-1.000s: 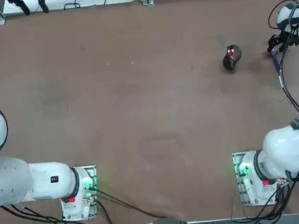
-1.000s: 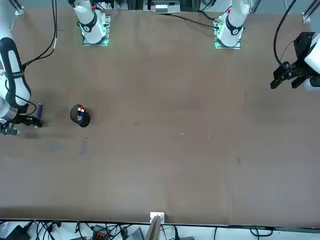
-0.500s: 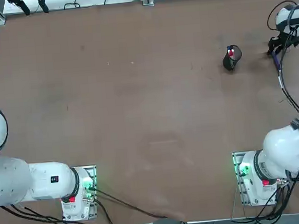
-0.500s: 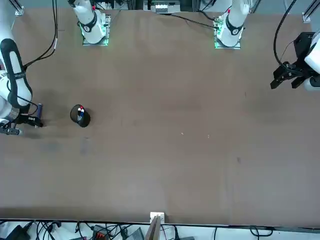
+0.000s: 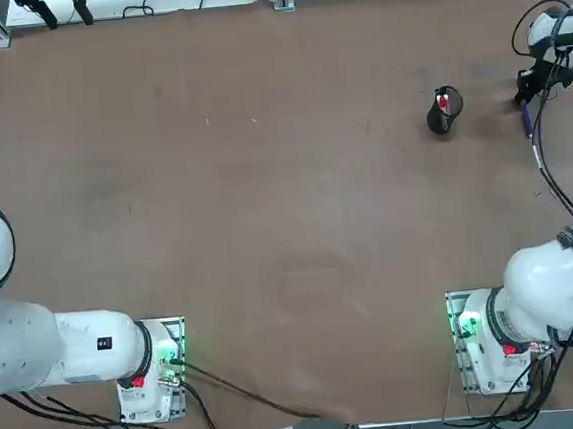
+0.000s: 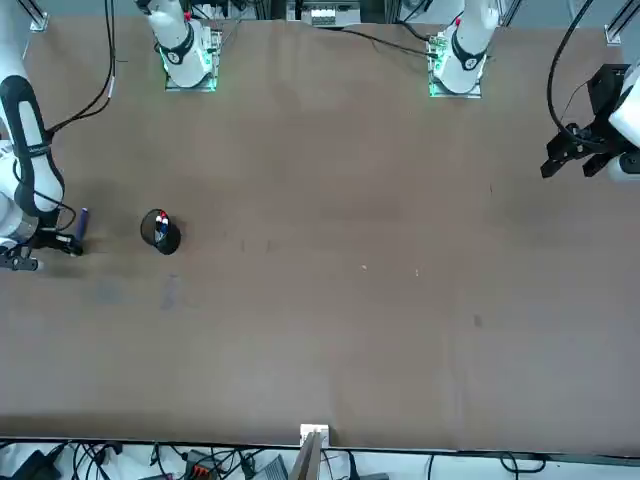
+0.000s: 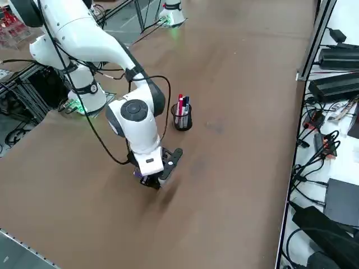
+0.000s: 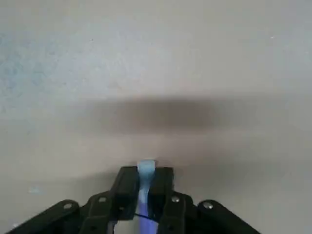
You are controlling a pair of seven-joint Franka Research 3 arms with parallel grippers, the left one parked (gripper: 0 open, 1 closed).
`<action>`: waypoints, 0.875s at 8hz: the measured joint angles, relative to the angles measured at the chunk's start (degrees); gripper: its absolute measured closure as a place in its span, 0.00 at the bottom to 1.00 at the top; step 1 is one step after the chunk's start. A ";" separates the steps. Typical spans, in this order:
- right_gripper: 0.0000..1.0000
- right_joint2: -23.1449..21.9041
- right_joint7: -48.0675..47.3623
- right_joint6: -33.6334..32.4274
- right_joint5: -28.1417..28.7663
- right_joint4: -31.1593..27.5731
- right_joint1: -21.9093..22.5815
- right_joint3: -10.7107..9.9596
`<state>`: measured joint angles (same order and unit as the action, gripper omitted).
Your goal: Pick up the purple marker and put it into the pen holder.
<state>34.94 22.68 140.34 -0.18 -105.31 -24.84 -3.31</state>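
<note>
The purple marker is pinched between the two black fingers of my right gripper, which is shut on it; its pale end pokes out past the fingertips. In the top view the gripper sits low over the table near the picture's right edge, with the marker showing just under it. The pen holder, a small black cup with a red and a blue pen in it, stands a short way to the gripper's left. In the front view the marker is left of the pen holder. From the side, the gripper is on the near side of the pen holder.
The right arm's black cable hangs in a loop over the table's right side. The table's right edge is well away from the gripper. Power bricks and cables lie beyond the far edge.
The right gripper's fingers have come together on the purple marker. The hand has shifted only slightly; the pen holder has stayed put.
</note>
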 joint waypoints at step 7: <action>0.85 -6.26 -25.72 -32.15 -5.38 17.42 11.02 0.47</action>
<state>28.68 -3.04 108.18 -5.56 -87.89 -13.82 -2.85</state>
